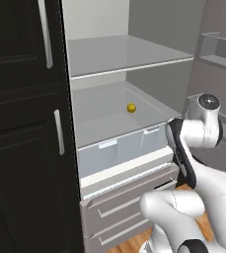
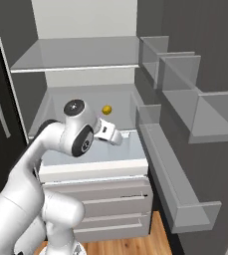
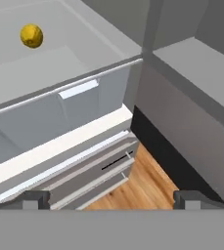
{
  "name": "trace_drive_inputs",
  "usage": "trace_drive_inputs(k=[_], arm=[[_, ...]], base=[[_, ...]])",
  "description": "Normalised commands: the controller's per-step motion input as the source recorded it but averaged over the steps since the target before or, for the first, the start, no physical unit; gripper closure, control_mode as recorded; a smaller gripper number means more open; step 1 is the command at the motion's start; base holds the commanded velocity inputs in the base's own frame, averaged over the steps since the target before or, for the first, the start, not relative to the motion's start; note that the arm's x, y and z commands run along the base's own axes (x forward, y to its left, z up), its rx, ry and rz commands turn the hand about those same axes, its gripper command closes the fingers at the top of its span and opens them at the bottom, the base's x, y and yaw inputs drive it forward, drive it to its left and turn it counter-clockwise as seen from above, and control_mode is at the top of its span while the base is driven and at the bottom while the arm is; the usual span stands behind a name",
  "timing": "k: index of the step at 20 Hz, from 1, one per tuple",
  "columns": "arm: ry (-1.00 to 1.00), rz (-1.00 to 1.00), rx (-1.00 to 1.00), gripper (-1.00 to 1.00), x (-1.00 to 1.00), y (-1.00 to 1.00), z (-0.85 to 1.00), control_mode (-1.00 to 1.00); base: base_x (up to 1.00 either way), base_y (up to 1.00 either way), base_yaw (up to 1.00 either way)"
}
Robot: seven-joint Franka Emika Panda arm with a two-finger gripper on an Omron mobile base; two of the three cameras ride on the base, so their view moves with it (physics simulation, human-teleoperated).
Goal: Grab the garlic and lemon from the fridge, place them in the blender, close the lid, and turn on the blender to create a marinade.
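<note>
You are facing the tall open pale grey fridge [image 1: 134, 64]; your jaws [image 3: 111, 199] are standing wide apart, gripping nothing, seemingly before the bluish crisper drawers [image 3: 50, 117]. The small round yellow lemon [image 1: 131, 107] is sitting on the flat grey shelf [image 1: 99, 116] above them.

Small round yellow-orange lemon [image 3: 32, 36] was seen at upper left, resting on flat pale grey shelf [image 3: 84, 41] of open fridge. Translucent bluish crisper drawers [image 3: 59, 117] were seen just below shelf edge, pale handle strip on front. White ledge was seen under them, then grey lower drawers [image 3: 91, 178] with thin bar handles. Brown wooden floor [image 3: 143, 183] was visible beneath. Grey door shelf [image 3: 201, 73] was seen at right. Two dark fingertips [image 3: 35, 199] of gripper [image 3: 113, 200] were set wide apart at bottom, nothing between them.
</note>
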Motion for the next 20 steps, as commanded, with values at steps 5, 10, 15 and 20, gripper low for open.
trace_drive_inputs(k=[5, 10, 15, 20], arm=[[0.00, -0.08, 0.00, -1.00, 0.80, 0.73, 0.04, -1.00], [0.01, -0.01, 0.02, -1.00, 0.95, 0.18, 0.00, -1.00], [0.06, 0.03, 0.05, -1.00, 0.66, 0.01, 0.00, -1.00], [0.02, 0.08, 0.01, -1.00, 0.33, 0.14, 0.00, -1.00]], base=[[0.00, 0.00, 0.00], [0.00, 0.00, 0.00], [0.00, 0.00, 0.00], [0.00, 0.00, 0.00]])
